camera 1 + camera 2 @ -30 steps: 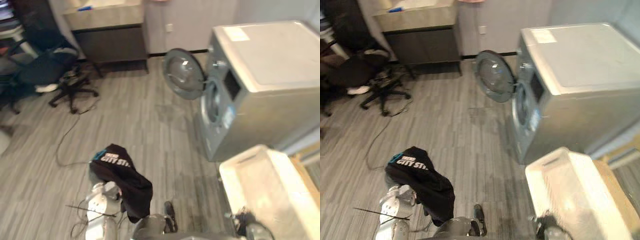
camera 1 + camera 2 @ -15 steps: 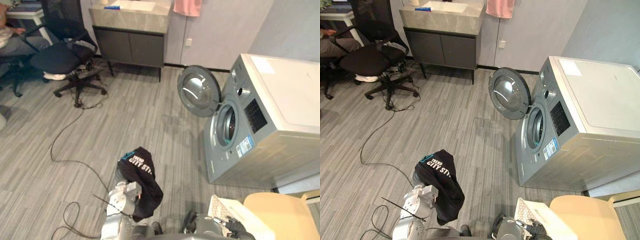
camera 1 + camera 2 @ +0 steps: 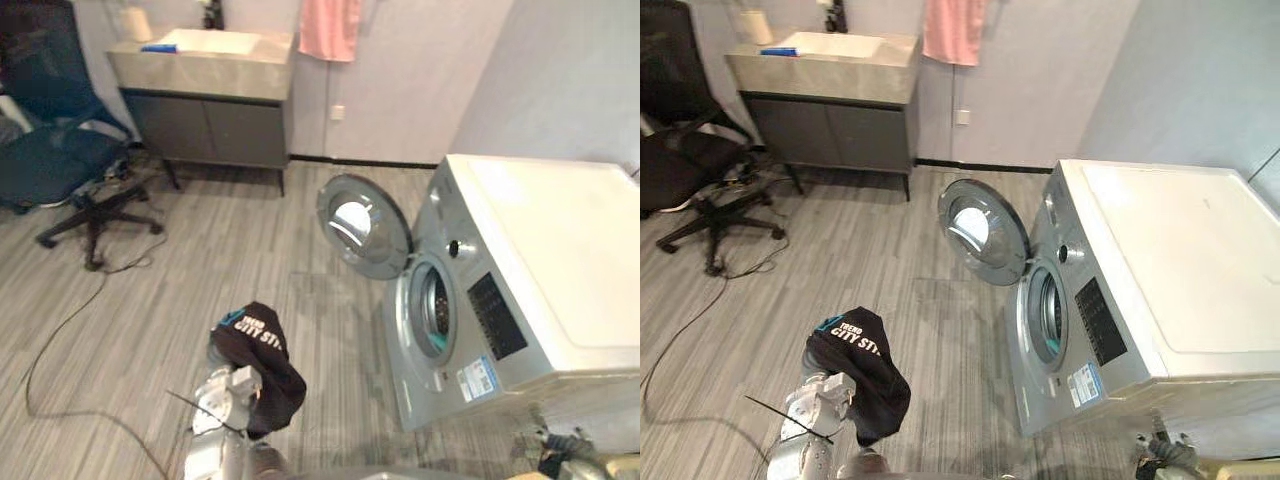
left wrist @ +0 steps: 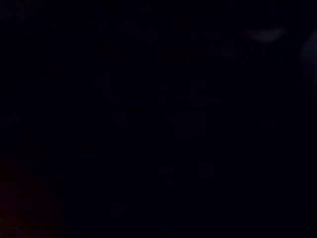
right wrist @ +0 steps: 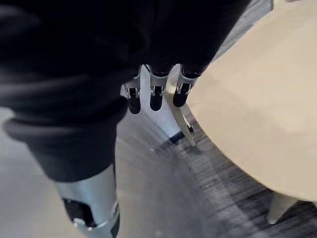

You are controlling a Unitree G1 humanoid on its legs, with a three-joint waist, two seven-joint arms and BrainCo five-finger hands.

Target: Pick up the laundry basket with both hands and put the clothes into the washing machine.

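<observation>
L hand [image 3: 828, 392] mostly under black shirt [image 3: 262, 358]; R hand [image 3: 1162, 456] cut by edge.

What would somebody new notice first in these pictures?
The grey washing machine on the right stands out first, with its round door swung wide open towards the middle of the floor. Next is the black printed garment draped over the left robot hand at lower left.

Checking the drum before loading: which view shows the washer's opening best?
Left eye view: it looks furthest into the washer's opening, past the open door. The right eye view shows it narrower, more edge-on.
</observation>
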